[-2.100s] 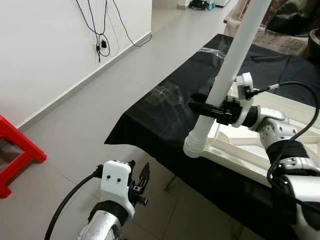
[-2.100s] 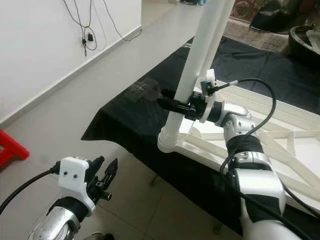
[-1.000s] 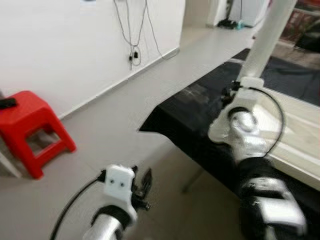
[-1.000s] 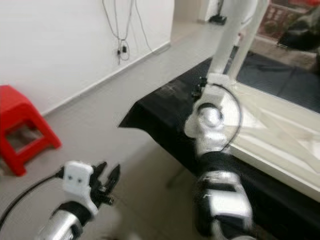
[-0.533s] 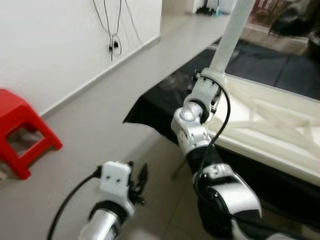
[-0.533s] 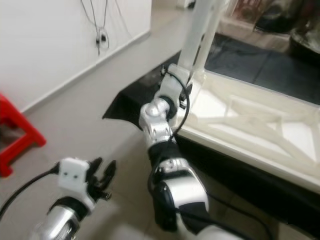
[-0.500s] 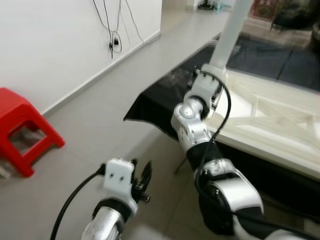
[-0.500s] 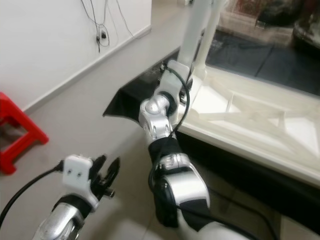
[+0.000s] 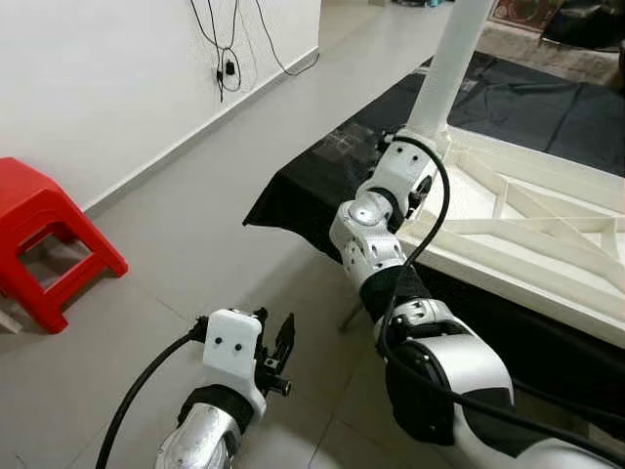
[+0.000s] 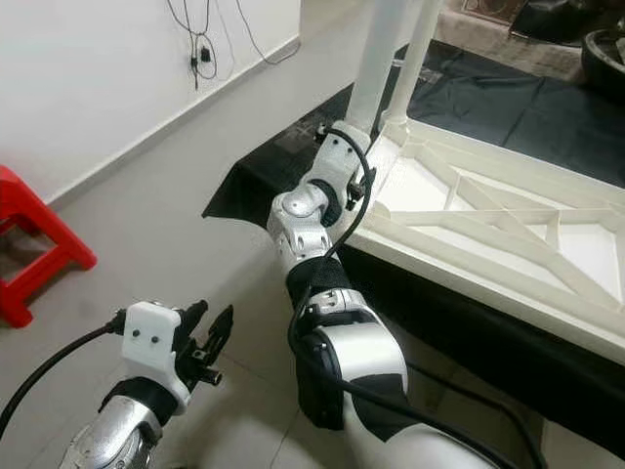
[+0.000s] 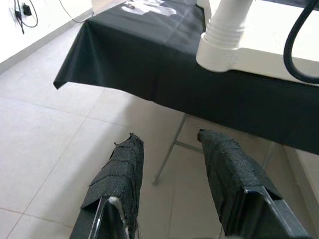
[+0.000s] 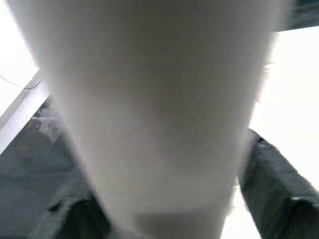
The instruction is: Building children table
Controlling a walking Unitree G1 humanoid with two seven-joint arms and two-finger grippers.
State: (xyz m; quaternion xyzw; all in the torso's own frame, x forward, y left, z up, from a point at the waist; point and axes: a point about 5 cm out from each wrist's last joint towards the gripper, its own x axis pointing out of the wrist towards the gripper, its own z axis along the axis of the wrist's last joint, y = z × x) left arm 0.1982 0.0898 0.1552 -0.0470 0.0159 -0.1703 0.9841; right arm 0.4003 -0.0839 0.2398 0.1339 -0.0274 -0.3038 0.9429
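A white children's table [image 9: 532, 256] lies upside down on a black cloth [image 9: 317, 181]. One round white leg [image 9: 449, 59] stands upright at its near corner, with a second leg [image 10: 422, 54] behind it. My right arm reaches forward to the base of the near leg. In the right wrist view my right gripper [image 12: 169, 194] has a black finger [image 12: 276, 191] on each side of the leg [image 12: 154, 99], closed against it. My left gripper [image 9: 279, 354] is held out over the floor, a little above table-top height, open and holding nothing, its fingers [image 11: 117, 174] apart.
A red plastic stool [image 9: 47, 239] stands on the tiled floor at the left. Black cables [image 9: 229, 54] hang down the white wall. The black-covered stand has a thin metal leg [image 11: 167, 159] under its near edge. Open grey floor [image 9: 186, 234] lies between stool and cloth.
The head camera has swung and steadied, so the whole scene has shifted. My right gripper stays on the table leg. The left gripper is held out as before.
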